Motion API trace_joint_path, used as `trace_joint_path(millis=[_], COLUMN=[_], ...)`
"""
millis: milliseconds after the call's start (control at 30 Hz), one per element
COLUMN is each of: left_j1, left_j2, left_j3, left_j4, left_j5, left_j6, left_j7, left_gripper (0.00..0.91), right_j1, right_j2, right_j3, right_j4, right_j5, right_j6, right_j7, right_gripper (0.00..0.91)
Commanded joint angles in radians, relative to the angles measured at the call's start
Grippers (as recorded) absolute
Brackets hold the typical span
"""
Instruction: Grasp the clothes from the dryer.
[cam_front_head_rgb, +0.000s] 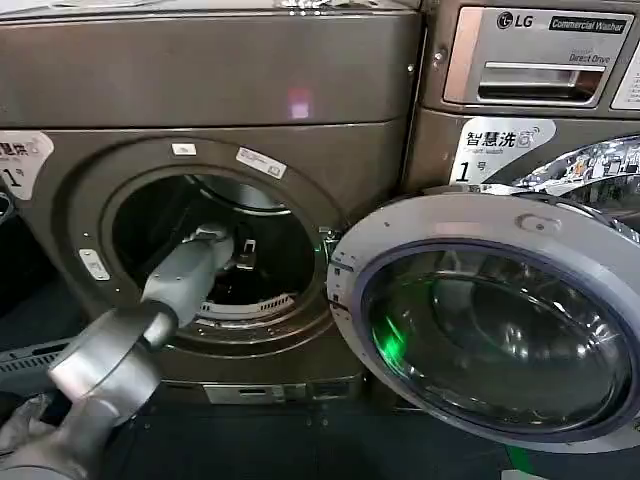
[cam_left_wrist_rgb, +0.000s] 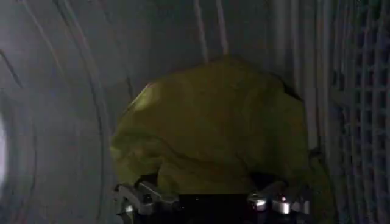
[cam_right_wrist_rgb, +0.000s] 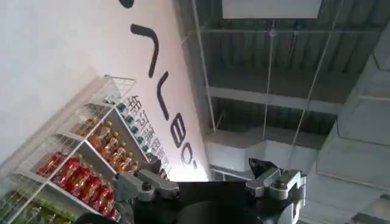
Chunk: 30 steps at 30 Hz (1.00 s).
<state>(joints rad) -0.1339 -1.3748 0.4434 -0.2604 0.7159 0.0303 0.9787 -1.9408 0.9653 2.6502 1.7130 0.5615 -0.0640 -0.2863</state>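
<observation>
One arm inside dryer (cam_front_head_rgb: 215, 90); wrist view: clothes (cam_left_wrist_rgb: 210, 128) at left pincer (cam_left_wrist_rgb: 210, 201).

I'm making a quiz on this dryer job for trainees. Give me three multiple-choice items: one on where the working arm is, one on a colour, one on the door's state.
1. Where does the left arm reach?
A. into the dryer through its porthole
B. into the LG machine's drawer
C. onto the floor

2. What colour are the clothes in front of the left hand?
A. red
B. yellow-green
C. white

3. How is the dryer's door?
A. shut
B. removed
C. swung open to the right

Answers: 1 A, the head view shows the arm passing into the drum; 2 B, the left wrist view shows yellow-green fabric between the open fingers; 3 C, the round glass door hangs open beside the porthole.
</observation>
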Motion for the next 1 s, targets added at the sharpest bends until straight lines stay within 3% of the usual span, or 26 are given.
trace_joint_path(millis=[33, 67, 100, 133, 200, 1000], left_j1=[0.011, 0.01, 0.01, 0.009, 0.007, -0.011], left_j2=[0.001, 0.001, 0.001, 0.001, 0.0, -0.004], left_j3=[-0.006, -0.005, -0.005, -0.004, -0.002, -0.017], left_j4=[0.01, 0.01, 0.01, 0.01, 0.01, 0.007], left_j5=[-0.028, -0.028, -0.028, -0.028, -0.028, -0.098], left_j6=[0.003, 0.003, 0.002, 0.002, 0.001, 0.003], left_j7=[0.016, 0.02, 0.021, 0.021, 0.025, 0.001], left_gripper=[0.444, 0.228, 0.137, 0.125, 0.0, 0.0], right_j1=[0.002, 0.003, 0.004, 0.004, 0.006, 0.02], right_j2=[0.0, 0.0, 0.001, 0.001, 0.0, 0.003], right_j3=[-0.002, -0.003, -0.004, -0.004, -0.005, -0.015], right_j4=[0.001, 0.001, 0.0, 0.0, -0.001, -0.001], right_j5=[-0.001, -0.002, -0.002, -0.002, -0.002, -0.004], right_j6=[0.001, 0.001, 0.001, 0.001, 0.001, 0.001], right_j7=[0.001, 0.001, 0.001, 0.001, 0.001, 0.002], right_gripper=[0.907, 0.907, 0.907, 0.907, 0.907, 0.907])
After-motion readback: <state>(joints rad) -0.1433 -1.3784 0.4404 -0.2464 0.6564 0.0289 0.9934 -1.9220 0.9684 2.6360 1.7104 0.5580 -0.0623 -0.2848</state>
